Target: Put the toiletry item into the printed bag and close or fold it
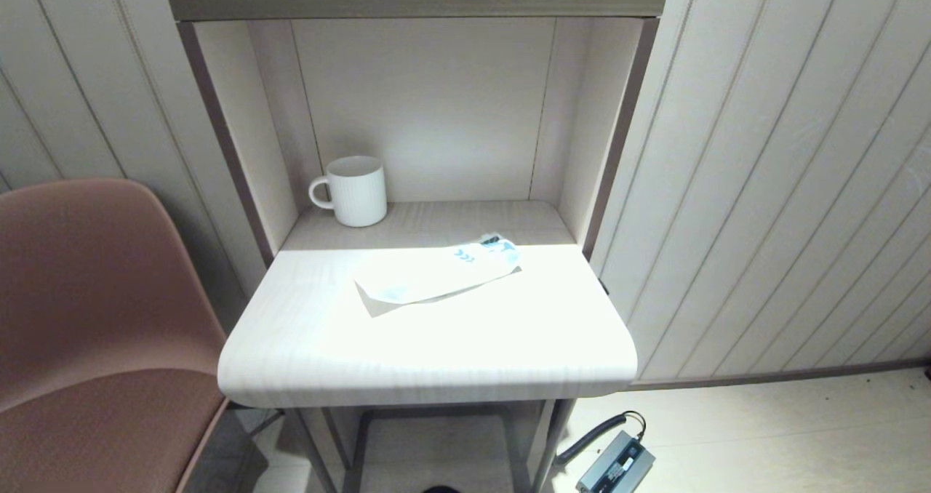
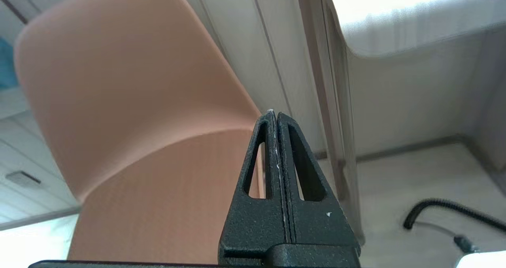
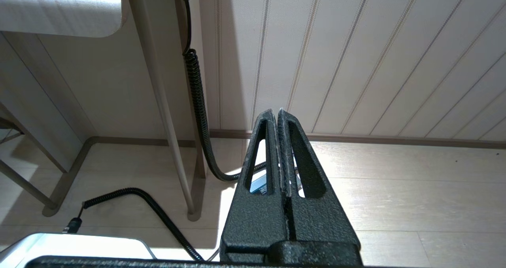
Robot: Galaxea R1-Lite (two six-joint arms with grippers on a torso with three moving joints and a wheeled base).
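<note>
The bag (image 1: 436, 273) lies flat on the surface (image 1: 429, 355), print end toward the shelf, near a mug (image 1: 353, 190); no stick shows (perhaps inside). Left gripper (image 2: 275, 116) and right gripper (image 3: 276, 115) hang parked below, fingers pressed together, holding nothing.

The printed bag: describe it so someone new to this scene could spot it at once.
On the pale wooden desk beneath the hutch, look just in front of the recess holding the white ribbed mug. The printed bag lies flat there: a thin white pouch, unlike the upright mug, with a blue-teal print at its right end.
</note>
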